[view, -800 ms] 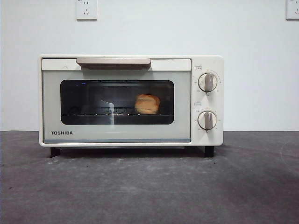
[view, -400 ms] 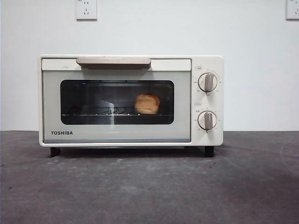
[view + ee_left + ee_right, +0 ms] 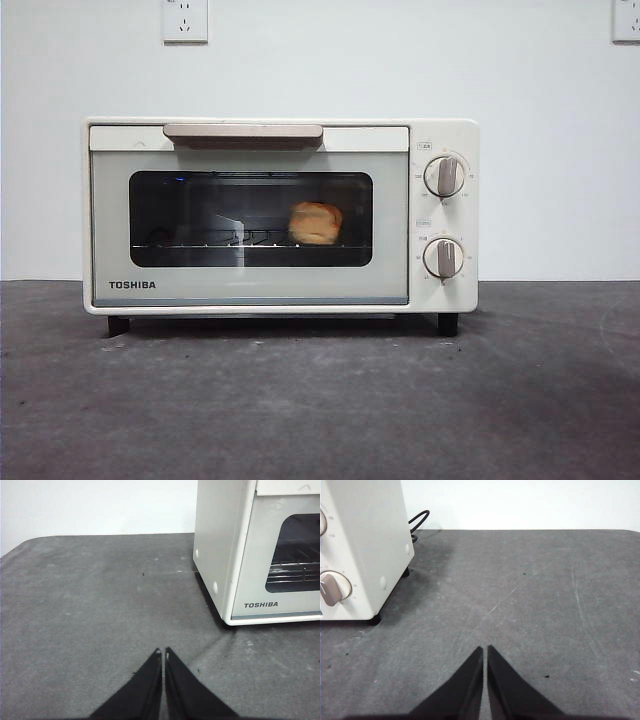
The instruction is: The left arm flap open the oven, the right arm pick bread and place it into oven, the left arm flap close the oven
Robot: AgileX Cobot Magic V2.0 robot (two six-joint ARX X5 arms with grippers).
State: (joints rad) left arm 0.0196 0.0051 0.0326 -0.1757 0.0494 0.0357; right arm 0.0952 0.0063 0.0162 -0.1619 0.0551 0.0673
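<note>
On the grey table (image 3: 320, 400) the oven (image 3: 280, 215) stands with its door shut, beige handle (image 3: 243, 132) up top and two knobs (image 3: 444, 176) at its right. Inside, behind the dark glass, the bread (image 3: 316, 223) sits on the rack. Both arms wait off to the sides: the left gripper (image 3: 163, 652) and right gripper (image 3: 485, 649) each hang above bare tabletop, jaws pressed together, holding nothing.

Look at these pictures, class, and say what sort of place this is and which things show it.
Probably a robot test bench, not a home kitchen: a lone oven with bread inside stands on a grey mat before a bare white wall with sockets.
</note>
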